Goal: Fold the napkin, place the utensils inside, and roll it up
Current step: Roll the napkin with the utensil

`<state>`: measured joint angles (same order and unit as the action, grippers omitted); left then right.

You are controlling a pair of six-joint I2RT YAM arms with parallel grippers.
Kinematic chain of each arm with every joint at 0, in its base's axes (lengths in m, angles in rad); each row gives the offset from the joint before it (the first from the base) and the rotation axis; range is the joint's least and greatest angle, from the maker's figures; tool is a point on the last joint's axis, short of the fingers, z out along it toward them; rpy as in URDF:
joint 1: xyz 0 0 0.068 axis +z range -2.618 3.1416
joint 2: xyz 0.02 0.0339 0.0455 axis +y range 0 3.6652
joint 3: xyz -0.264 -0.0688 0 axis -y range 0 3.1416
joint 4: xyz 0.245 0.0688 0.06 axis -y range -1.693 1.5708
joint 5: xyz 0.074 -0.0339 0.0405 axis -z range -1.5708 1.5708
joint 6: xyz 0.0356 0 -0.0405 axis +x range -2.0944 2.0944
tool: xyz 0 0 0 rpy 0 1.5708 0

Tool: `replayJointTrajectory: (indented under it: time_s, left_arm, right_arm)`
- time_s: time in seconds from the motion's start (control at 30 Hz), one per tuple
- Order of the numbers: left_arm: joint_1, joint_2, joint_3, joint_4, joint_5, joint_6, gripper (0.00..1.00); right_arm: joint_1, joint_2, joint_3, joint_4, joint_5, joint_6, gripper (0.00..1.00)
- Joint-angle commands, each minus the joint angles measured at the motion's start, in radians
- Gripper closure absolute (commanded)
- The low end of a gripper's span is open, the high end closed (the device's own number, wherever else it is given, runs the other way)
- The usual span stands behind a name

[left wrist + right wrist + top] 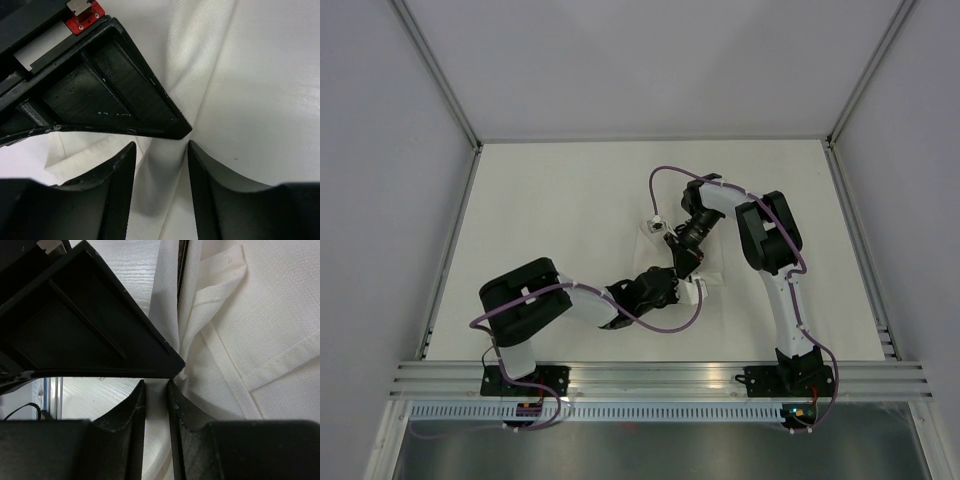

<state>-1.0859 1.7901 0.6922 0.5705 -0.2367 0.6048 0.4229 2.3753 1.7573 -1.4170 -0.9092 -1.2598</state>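
Note:
The white napkin (200, 60) is mostly spread out, with a raised fold at the grippers; its hemmed folds show in the right wrist view (250, 325). In the top view only a small white part (698, 291) shows between the arms. My left gripper (161, 150) is closing on a fold of the napkin, and it sits mid-table in the top view (670, 284). My right gripper (156, 385) is shut on a thin fold of the same cloth, right against the left one (685, 264). Each wrist view shows the other gripper as a black wedge at upper left. The utensils are hidden.
The cream tabletop (570, 200) is bordered by grey walls and metal rails on three sides. A purple cable (665, 172) loops off the right arm above the grippers. The left arm's link (525, 300) lies low near the front rail.

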Motion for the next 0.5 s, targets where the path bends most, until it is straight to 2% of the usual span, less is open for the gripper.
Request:
replayJointTrajectory:
  time_s: [0.0,0.1,0.13,0.23,0.3,0.33,0.47]
  left_arm:
    - [0.012,0.029,0.035,-0.084,0.017,0.046,0.51]
    - [0.030,0.037,0.088,-0.179,0.057,-0.003,0.67]
    - [0.038,0.038,0.105,-0.249,0.082,-0.041,0.76]
    - [0.061,0.043,0.133,-0.290,0.143,-0.072,0.88]
    - [0.069,0.049,0.173,-0.354,0.163,-0.091,0.95]
    - [0.070,0.060,0.185,-0.397,0.192,-0.097,0.97]
    - [0.092,0.072,0.234,-0.490,0.296,-0.134,0.98]
  right_arm:
    - [-0.006,0.045,0.018,-0.036,0.046,-0.036,0.89]
    - [-0.004,0.048,0.018,-0.037,0.046,-0.038,0.89]
    - [-0.004,0.048,0.018,-0.037,0.046,-0.036,0.89]
    - [-0.003,0.045,0.014,-0.036,0.046,-0.038,0.88]
    - [-0.004,0.038,0.010,-0.033,0.046,-0.039,0.83]
    - [-0.007,0.033,0.005,-0.024,0.043,-0.030,0.77]
    - [-0.022,-0.008,-0.019,0.024,0.020,0.006,0.58]
